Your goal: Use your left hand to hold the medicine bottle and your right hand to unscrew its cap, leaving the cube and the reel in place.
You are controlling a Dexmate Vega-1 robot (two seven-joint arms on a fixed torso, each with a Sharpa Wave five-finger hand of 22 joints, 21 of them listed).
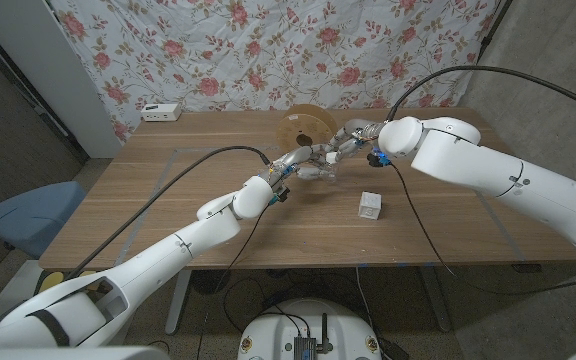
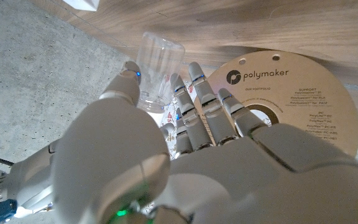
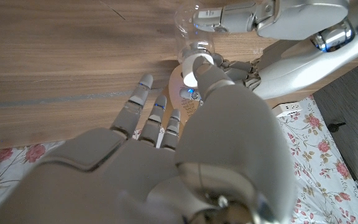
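Observation:
The clear medicine bottle [image 2: 158, 59] is held in my left hand [image 1: 296, 165], thumb on one side and fingers on the other, near the table's middle. The bottle [image 3: 190, 25] has its white cap [image 3: 190, 78] turned toward my right hand [image 1: 353, 137]. The thumb of my right hand [image 3: 166, 162] is near the cap while the other fingers stay spread. The tan reel [image 1: 308, 124] stands just behind both hands, with its label side [image 2: 291, 99] close behind my left fingers. The white cube [image 1: 370, 206] sits on the table in front of the right hand.
A white box [image 1: 161, 112] lies at the table's back left corner. A floral cloth hangs behind the wooden table [image 1: 168, 190]. Black cables trail over both arms. A blue chair [image 1: 28, 215] stands off the left edge.

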